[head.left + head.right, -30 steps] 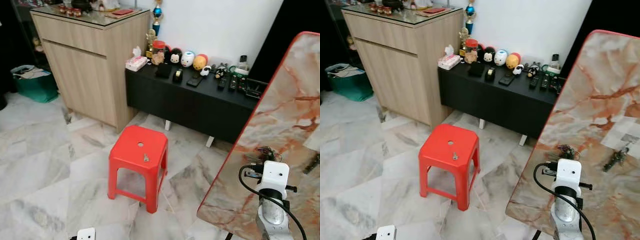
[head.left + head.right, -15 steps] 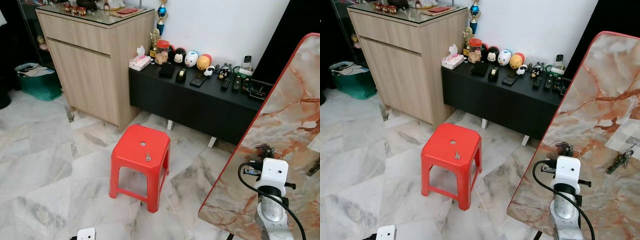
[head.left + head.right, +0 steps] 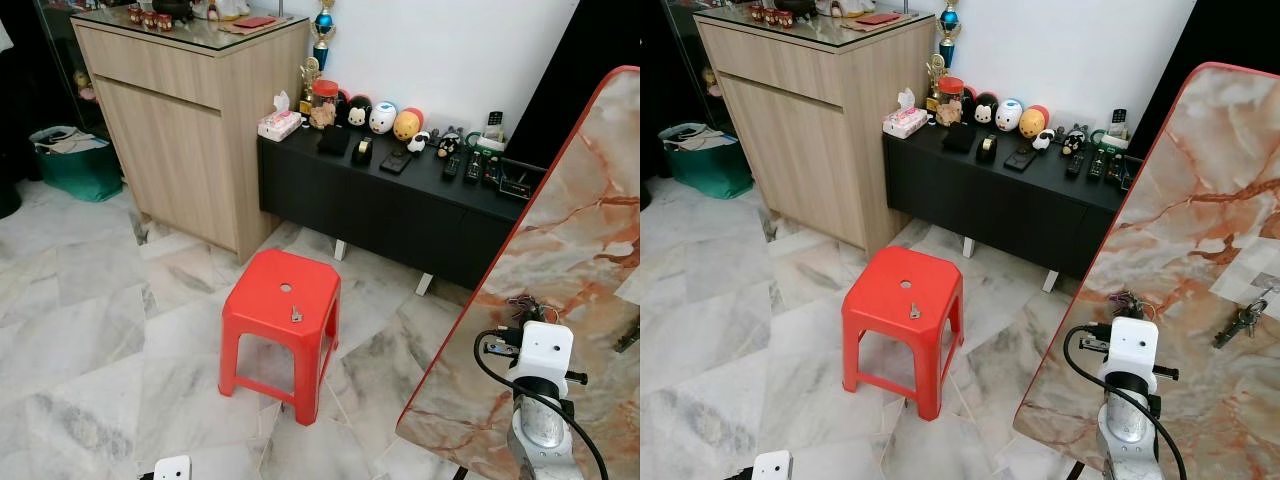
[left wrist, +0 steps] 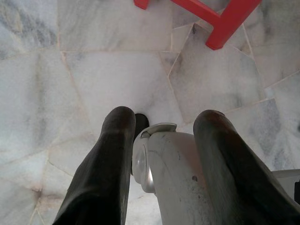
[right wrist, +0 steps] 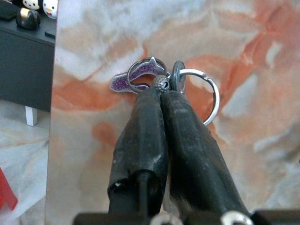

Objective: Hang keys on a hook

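The right gripper (image 5: 161,89) is up against the leaning marble slab (image 3: 1200,200), its jaws clenched on the keys (image 5: 180,82), pinching the bunch where the split ring meets a small purple charm. From the head camera the bunch shows as a dark tangle just above the white wrist housing, touching or nearly touching the slab near its red edge.

What worries me is that I cannot make out a hook in front of those jaws. A second set of keys (image 3: 1240,322) already hangs farther across the slab from the red edge, so hooks of some kind seem to sit on this face, but the one meant for this bunch is not clear to me. If the arm lets go without the ring truly over a peg, the keys will slide down the slab and drop to the marble floor (image 3: 90,330).

The grip itself looks narrow: the fingertips hold only a small part of the ring, so a nudge against the slab could twist the bunch and turn the ring edge-on, making it miss. Pushing too hard could also rock the slab, which only leans there.

The left gripper (image 4: 161,140) hangs idle below, jaws released over the floor beside the red stool (image 3: 280,300). A single key (image 3: 293,315) lies on the stool's seat, well away from the slab.
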`<state>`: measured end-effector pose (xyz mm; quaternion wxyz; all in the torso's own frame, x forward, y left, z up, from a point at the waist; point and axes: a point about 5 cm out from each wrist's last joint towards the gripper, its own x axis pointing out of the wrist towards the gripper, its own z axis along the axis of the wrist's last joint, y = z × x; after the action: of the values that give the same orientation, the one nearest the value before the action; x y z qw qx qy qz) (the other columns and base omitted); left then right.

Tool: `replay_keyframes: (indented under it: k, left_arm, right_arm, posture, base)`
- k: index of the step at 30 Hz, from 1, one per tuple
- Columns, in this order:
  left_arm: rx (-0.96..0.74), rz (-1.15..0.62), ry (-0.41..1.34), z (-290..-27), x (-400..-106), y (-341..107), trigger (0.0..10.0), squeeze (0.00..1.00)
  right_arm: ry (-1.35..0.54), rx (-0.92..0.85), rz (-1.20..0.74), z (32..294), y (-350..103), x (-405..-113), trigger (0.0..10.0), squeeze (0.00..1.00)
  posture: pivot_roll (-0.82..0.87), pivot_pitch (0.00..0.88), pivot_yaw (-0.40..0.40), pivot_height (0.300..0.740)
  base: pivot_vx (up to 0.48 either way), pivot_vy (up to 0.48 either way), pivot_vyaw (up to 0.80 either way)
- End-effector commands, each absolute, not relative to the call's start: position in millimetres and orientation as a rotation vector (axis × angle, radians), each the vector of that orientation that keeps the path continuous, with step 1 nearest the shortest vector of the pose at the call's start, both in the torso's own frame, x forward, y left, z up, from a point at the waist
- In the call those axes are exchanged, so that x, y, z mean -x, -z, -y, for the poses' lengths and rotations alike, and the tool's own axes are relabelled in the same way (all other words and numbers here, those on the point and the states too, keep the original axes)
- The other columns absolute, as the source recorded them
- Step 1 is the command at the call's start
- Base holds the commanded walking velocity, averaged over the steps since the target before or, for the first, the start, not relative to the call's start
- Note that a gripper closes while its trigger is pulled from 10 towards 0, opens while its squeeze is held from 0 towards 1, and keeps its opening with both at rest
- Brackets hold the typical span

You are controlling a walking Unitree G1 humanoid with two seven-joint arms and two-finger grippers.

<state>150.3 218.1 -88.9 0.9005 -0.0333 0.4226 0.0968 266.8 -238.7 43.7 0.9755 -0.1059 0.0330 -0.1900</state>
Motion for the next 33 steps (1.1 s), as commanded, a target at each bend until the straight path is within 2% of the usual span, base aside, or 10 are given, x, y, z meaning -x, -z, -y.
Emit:
replay_keyframes:
  k: [1, 6, 20, 33]
  left_arm:
    - [0.087, -0.886, -0.197, -215, -148, 91, 10.0, 0.00]
    - [0.087, -0.886, -0.197, -215, -148, 91, 10.0, 0.00]
    - [0.032, -0.894, -0.173, -226, -148, 88, 10.0, 0.00]
    - [0.028, -0.900, -0.163, -226, -147, 89, 10.0, 0.00]
  right_arm:
    - [0.394, 0.205, -0.033, 242, -53, -272, 10.0, 0.00]
    - [0.388, 0.194, -0.025, 239, -55, -276, 10.0, 0.00]
    - [0.414, 0.137, -0.026, 227, -49, -274, 10.0, 0.00]
    - [0.421, 0.136, -0.025, 229, -49, -276, 10.0, 0.00]
  posture:
    - [0.06, 0.000, -0.119, 0.718]
    - [0.06, 0.000, -0.114, 0.718]
    - [0.06, 0.000, -0.024, 0.718]
    - [0.07, 0.000, -0.026, 0.718]
  base:
    - [0.000, 0.000, 0.00]
    - [0.000, 0.000, 0.00]
    - [0.000, 0.000, 0.00]
    - [0.000, 0.000, 0.00]
